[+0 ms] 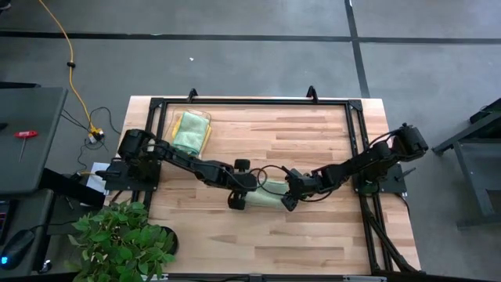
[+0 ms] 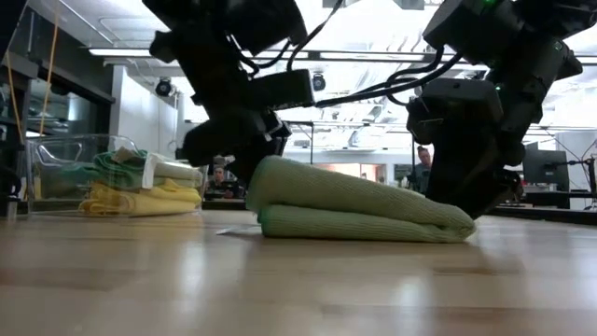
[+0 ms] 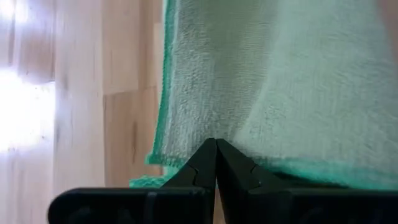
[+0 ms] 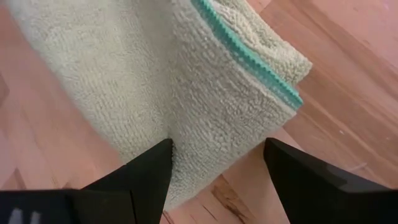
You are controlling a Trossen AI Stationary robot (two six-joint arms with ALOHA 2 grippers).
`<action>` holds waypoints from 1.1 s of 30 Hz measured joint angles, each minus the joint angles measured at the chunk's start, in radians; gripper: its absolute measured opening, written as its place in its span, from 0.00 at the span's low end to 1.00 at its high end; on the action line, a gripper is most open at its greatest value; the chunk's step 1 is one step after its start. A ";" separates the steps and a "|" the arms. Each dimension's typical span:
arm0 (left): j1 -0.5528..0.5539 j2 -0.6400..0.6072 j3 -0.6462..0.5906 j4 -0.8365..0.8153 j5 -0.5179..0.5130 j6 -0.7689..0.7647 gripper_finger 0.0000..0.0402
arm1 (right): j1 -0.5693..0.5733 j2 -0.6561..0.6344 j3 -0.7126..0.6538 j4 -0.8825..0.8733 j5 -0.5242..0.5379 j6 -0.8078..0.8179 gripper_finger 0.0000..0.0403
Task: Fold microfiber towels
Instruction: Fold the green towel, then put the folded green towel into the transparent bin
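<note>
- Sage green towel point(image 1: 264, 197) lies folded at table centre, between the two grippers; low view shows it as a thick doubled roll flat on the wood.
- Left gripper point(image 1: 237, 199) sits at the towel's left end, fingers pressed fully together. Its wrist view shows the tips against the teal-stitched hem point(image 3: 163, 106), but whether cloth is pinched between them I can't tell.
- Right gripper point(image 1: 291, 197) is at the right end, fingers spread wide, straddling the folded corner point(image 4: 273, 68) — holding nothing.
- Step in hand, my read: finishing or tidying the fold. To do it well, line up the stitched edges before pressing and keep the layers flat; a lift from one end only would likely let the roll open.
- Finished towels point(image 1: 191, 131), yellow and green, are stacked in a clear bin point(image 2: 47, 154) at the far-left corner, well apart from the grippers.
- Open wood in front of and behind the towel; black frame rail point(image 1: 258, 102) lines the far edge. Potted plant point(image 1: 121, 241) at the near-left corner — keep the left elbow off it.
</note>
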 joint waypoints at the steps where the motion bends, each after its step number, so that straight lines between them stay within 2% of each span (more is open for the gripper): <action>1: 0.003 -0.002 0.003 -0.005 0.002 0.000 0.00 | 0.000 0.000 0.000 -0.001 0.000 0.000 0.62; 7: 0.007 -0.067 -0.001 -0.083 0.002 0.027 0.00 | 0.000 -0.015 -0.003 -0.003 0.000 -0.029 0.62; 15: 0.008 -0.172 -0.005 -0.144 -0.018 0.027 0.00 | -0.010 -0.195 -0.004 -0.177 0.026 -0.131 0.62; 19: 0.000 -0.205 -0.004 -0.119 -0.010 -0.023 0.00 | -0.010 -0.316 -0.004 -0.301 0.092 -0.136 0.62; 25: -0.036 -0.198 -0.002 0.028 -0.005 -0.159 0.01 | -0.016 -0.434 -0.004 -0.422 0.187 -0.100 0.62; 29: -0.059 -0.173 0.028 0.038 -0.004 -0.207 0.09 | -0.023 -0.457 -0.004 -0.426 0.202 -0.091 0.62; 33: -0.085 -0.131 0.101 -0.005 -0.004 -0.209 0.27 | -0.023 -0.455 -0.004 -0.427 0.201 -0.095 0.62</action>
